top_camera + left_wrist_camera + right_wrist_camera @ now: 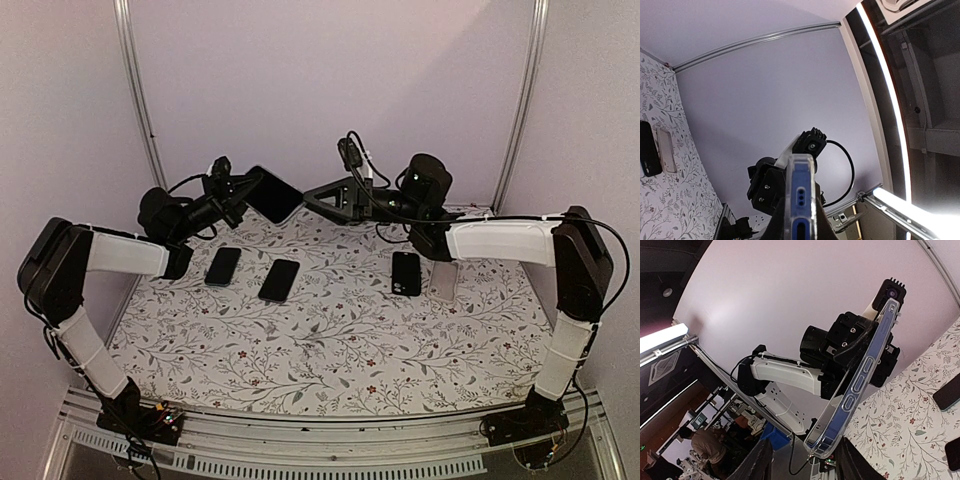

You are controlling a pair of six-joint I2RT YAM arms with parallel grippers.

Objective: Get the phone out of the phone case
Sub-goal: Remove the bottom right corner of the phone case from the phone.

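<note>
A blue phone in a clear case (273, 194) is held in the air above the back of the table, between the two arms. My left gripper (240, 190) is shut on its left end. In the left wrist view the cased phone (800, 195) shows end-on between my left gripper's (798, 220) fingers. My right gripper (308, 196) is open at the phone's right end. In the right wrist view the cased phone (862, 380) runs diagonally, and its lower corner sits between the spread jaws of my right gripper (805, 445) without touching them.
On the floral table (350, 340) lie two dark phones (223, 266) (279, 279) at the left, another dark phone (406, 273) and a clear case (443, 280) at the right. The purple back wall stands close behind the grippers.
</note>
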